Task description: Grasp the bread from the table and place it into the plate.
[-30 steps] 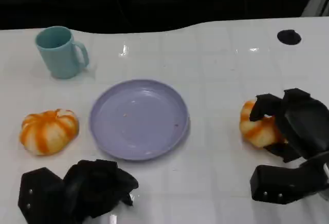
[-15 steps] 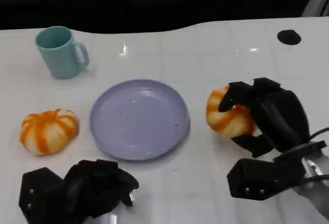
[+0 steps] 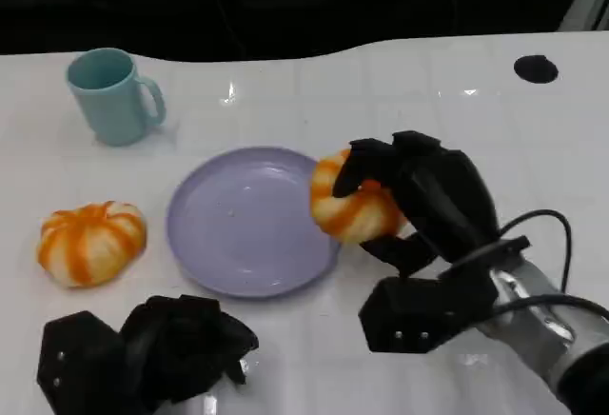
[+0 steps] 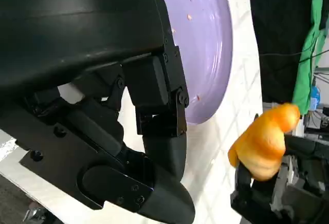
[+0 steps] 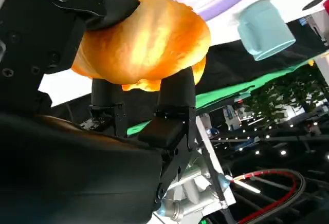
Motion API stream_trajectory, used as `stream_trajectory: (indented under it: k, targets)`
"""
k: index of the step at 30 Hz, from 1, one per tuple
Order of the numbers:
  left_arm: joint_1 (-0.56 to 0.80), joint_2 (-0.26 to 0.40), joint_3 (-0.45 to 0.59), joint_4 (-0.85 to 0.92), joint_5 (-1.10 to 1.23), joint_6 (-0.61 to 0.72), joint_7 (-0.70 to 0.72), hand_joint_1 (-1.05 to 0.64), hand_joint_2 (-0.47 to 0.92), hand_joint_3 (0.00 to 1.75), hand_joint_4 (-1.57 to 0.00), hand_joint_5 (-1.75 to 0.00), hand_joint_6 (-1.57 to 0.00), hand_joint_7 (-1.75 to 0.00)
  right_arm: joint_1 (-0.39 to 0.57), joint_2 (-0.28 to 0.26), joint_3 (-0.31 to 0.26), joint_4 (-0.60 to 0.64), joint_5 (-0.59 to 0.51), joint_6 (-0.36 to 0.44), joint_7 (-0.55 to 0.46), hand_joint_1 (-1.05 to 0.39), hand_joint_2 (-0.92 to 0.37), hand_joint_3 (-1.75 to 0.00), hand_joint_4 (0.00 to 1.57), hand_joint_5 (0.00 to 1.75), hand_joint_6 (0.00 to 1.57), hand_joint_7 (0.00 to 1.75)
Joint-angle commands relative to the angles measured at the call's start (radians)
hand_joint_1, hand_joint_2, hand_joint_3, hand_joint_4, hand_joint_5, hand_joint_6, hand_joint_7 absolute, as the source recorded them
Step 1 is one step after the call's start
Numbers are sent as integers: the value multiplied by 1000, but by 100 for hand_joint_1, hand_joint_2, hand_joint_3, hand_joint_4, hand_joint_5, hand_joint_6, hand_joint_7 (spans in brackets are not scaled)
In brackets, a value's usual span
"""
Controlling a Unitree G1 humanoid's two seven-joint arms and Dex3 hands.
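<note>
So the pickup part looks sorted: the robot's black right hand point(image 3: 419, 206) has its fingers wrapped around the round orange-and-white striped bread roll point(image 3: 350, 207), and the right wrist view shows that same bread roll point(image 5: 144, 44) clamped between the black fingers point(image 5: 177, 88) pretty snugly. From the head view the roll sits right over the near-right edge of the flat lilac plastic plate point(image 3: 249, 223), and it looks lifted rather than resting on anything, though I can't say how high. The left wrist view backs that up, with the roll point(image 4: 262, 142) off to the side of the plate point(image 4: 205, 39). What's left, I'd guess, is nudging it further over the middle of the plate, lowering it and letting go. The left hand point(image 3: 157, 353) sits low at the near edge of the white table point(image 3: 400, 101) with its fingers curled in and nothing in them. There's a second striped orange bread roll point(image 3: 90, 242) lying on the table left of the plate, untouched, and a light teal mug point(image 3: 112, 96) farther back.
</note>
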Motion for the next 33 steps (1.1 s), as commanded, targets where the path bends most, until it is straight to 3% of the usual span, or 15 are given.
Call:
stream_trajectory:
  k: [1, 11, 15, 16, 19, 20, 23, 25, 27, 30, 33]
  targets:
    - [26, 12, -3, -11, 6, 11, -6, -105, 64, 24, -90, -150, -151, -42, -67, 40, 11, 81, 8, -31, -28, -7, -25, -142, 99, 175, 79, 167]
    - [27, 14, -6, -10, 11, 7, 0, -105, 64, 24, -90, -151, -152, -42, -168, 153, 27, 279, 23, -39, -33, -10, -31, -133, 94, 175, 78, 163]
    - [26, 11, -7, -12, 6, 15, -2, -105, 63, 24, -91, -151, -152, -42, -195, 185, 23, 322, 37, -33, -19, -11, -36, -123, 86, 169, 85, 130]
    - [25, 10, -7, -12, 7, 15, 0, -105, 63, 24, -91, -151, -152, -42, -198, 188, 20, 327, 47, -36, -1, -10, -37, -123, 85, 160, 87, 117]
    - [24, 9, -8, -12, 10, 16, 5, -105, 63, 24, -91, -151, -152, -42, -203, 186, 22, 328, 65, -36, 69, -15, -50, -97, 74, 97, 88, 58]
    - [24, 9, -9, -12, 12, 16, 7, -105, 63, 24, -91, -151, -152, -42, -203, 183, 29, 324, 62, -30, 88, -20, -52, -86, 59, 70, 77, 36]
    - [22, 9, -10, -9, 11, 14, 3, -105, 63, 24, -91, -151, -152, -42, -198, 174, 46, 303, 55, -3, 153, -32, -60, -63, 22, 37, 48, 6]
    - [21, 9, -9, -5, 9, 11, -1, -105, 63, 24, -91, -151, -152, -41, -191, 169, 50, 287, 57, 13, 186, -37, -70, -43, 8, 36, 38, 2]
    - [21, 9, -9, -7, 7, 15, -2, -105, 63, 23, -91, -151, -152, -41, -183, 162, 56, 268, 57, 36, 221, -45, -86, -18, 2, 20, 26, 0]
    - [18, 8, -10, 0, 12, 10, 4, -105, 63, 24, -91, -150, -152, -41, -163, 148, 50, 214, 80, 71, 309, -53, -91, -14, 0, 6, 17, 0]
    - [12, 7, -9, 9, 13, 4, 5, -105, 63, 24, -92, -150, -152, -41, -132, 128, 43, 147, 100, 86, 364, -59, -92, -15, 0, 4, 14, 0]
